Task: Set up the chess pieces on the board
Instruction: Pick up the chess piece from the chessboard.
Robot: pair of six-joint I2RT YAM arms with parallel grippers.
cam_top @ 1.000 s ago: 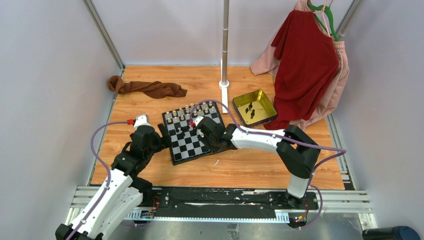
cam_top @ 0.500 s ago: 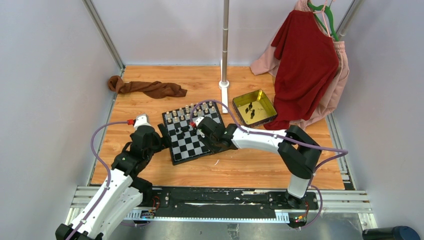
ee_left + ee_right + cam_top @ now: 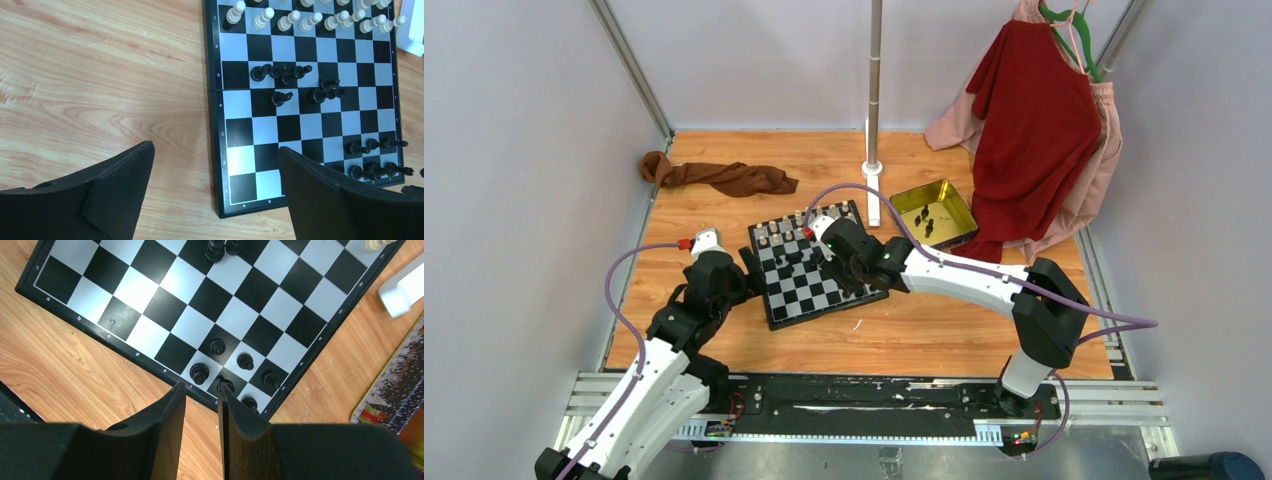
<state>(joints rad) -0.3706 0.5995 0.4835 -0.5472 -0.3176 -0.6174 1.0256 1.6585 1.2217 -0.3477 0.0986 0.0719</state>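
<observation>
The board point(image 3: 802, 295) lies mid-table, angled. Pale chess pieces point(image 3: 290, 20) line its far rows. Black chess pieces stand bunched mid-board point(image 3: 285, 75), and more of them are set in the near right corner point(image 3: 245, 361). My right gripper point(image 3: 201, 389) hovers over that corner's edge. Its jaws stand a narrow gap apart with nothing between them, and one black piece point(image 3: 229, 385) sits just beyond the right fingertip. My left gripper point(image 3: 215, 150) is wide open and empty beside the middle of the board's left edge.
A yellow-gold tin point(image 3: 956, 210) holding a few black pieces point(image 3: 924, 218) stands right of the board. A pole on a white base point(image 3: 873, 190) rises behind the board. A brown cloth point(image 3: 719, 177) lies far left, and red and pink garments point(image 3: 1034, 130) hang far right.
My right gripper has risen over the board, its elbow swinging right, and its jaws have parted a little. The left arm has not moved.
</observation>
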